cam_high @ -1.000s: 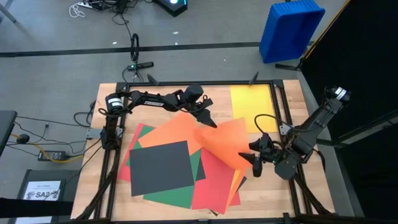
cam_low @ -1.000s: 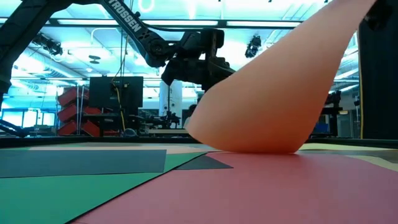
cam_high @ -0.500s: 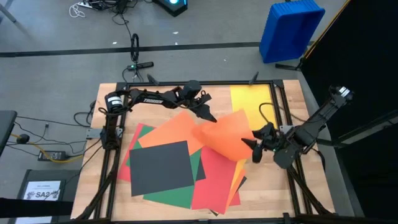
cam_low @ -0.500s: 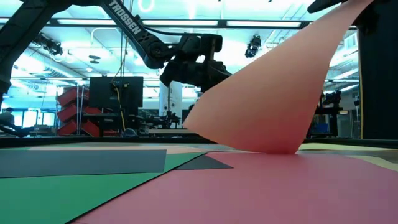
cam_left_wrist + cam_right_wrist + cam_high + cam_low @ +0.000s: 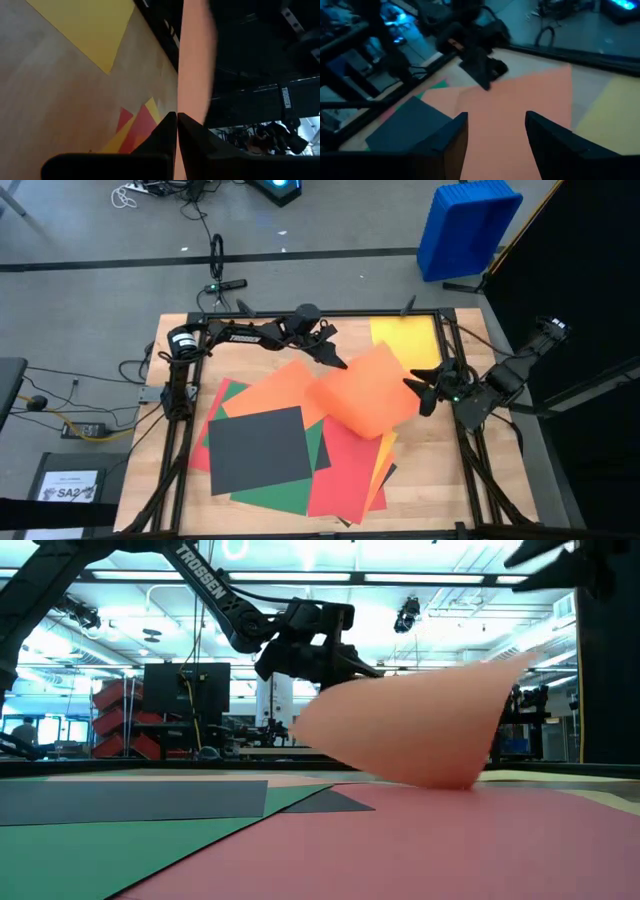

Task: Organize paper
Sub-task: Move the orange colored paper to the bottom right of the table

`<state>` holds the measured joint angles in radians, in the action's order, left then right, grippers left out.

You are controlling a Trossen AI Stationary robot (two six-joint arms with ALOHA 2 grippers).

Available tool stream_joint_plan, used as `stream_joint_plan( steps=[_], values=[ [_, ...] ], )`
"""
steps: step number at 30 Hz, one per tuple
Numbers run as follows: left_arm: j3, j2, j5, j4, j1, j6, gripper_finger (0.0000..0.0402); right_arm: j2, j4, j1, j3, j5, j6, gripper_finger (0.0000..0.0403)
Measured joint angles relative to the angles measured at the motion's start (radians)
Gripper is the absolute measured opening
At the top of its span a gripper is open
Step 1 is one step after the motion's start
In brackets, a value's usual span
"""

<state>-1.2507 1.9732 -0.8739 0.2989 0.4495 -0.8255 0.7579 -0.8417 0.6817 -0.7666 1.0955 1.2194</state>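
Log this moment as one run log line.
left gripper: shut on orange sheet edge | right gripper: open, off the sheet | yellow sheet: flat at far right

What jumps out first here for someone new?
An orange sheet curls up off the pile of coloured paper at mid-table, its far edge pinched in the shut left pincer. The right pincer stands open at the sheet's right edge. A yellow sheet lies apart in the far right corner.
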Motion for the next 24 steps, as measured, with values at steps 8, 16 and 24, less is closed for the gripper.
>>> stream_joint_plan(
  steps=[8, 16, 24],
  values=[
    [0.000, 0.000, 0.032, -0.011, 0.029, 0.010, 0.0000, 0.071, -0.132, -0.009, 0.041, -0.108, 0.271, 0.0172],
    [0.000, 0.000, 0.039, -0.053, 0.038, 0.039, 0.0000, 0.258, 0.075, 0.108, 0.169, -0.105, 0.497, 0.0170],
    [0.000, 0.000, 0.022, -0.056, 0.030, 0.039, 0.0000, 0.477, 0.441, 0.247, 0.340, 0.022, 0.848, 0.0167]
  ],
)
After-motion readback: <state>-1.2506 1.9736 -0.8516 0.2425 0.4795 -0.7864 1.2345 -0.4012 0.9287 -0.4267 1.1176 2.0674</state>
